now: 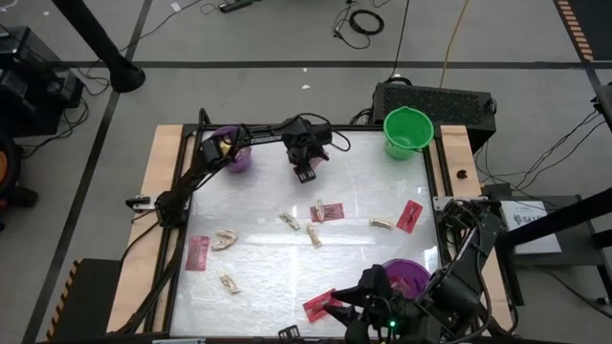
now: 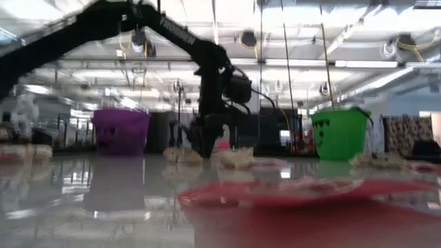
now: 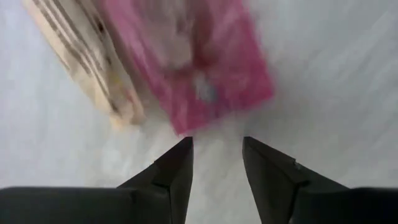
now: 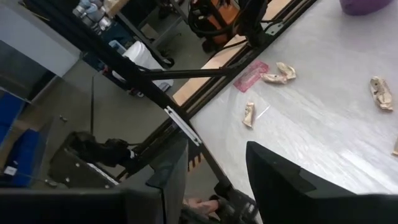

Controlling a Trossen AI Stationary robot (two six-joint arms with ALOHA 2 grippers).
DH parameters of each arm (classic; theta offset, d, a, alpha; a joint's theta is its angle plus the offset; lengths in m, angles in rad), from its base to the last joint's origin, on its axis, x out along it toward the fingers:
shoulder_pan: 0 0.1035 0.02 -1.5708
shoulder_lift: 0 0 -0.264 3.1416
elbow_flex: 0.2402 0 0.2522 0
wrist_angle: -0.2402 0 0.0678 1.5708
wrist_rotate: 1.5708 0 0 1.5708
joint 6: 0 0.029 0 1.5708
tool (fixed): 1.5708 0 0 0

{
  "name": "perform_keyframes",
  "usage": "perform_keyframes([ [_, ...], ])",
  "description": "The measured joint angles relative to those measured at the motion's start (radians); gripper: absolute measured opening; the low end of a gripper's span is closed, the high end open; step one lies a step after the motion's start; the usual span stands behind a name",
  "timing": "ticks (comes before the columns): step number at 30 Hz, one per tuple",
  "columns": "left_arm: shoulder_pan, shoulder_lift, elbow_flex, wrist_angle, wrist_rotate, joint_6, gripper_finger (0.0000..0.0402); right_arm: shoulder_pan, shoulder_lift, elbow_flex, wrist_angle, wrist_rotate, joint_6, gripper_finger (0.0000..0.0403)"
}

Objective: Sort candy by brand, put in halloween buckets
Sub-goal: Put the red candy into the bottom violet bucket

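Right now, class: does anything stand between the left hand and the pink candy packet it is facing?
Nothing visible does. The left hand has its fingers open, with only bare table between them and the pink packet. A tan wrapped candy lies beside that packet, not in the path.

From overhead we look straight down on the whole tabletop [image 1: 287, 258], while our low camera sits at its surface, facing the room. Both show the green bucket [image 1: 407, 130]; our left wrist camera looks closely down at a pink packet [image 3: 193, 62].
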Motion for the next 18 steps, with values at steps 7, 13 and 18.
perform_keyframes([
  [7, -0.006, 0.005, 0.005, 0.017, -0.048, 0.054, 0.012, -0.019, 0.0, 0.0, 0.086, 0.001, -0.063, 0.0155],
  [13, -0.007, 0.005, 0.005, 0.015, -0.053, 0.046, 0.0111, -0.044, 0.0, 0.0, 0.135, -0.002, -0.129, 0.0155],
  [18, -0.006, 0.006, 0.046, -0.092, -0.043, 0.082, 0.0111, -0.056, 0.0, 0.0, 0.134, -0.004, -0.173, 0.0155],
])
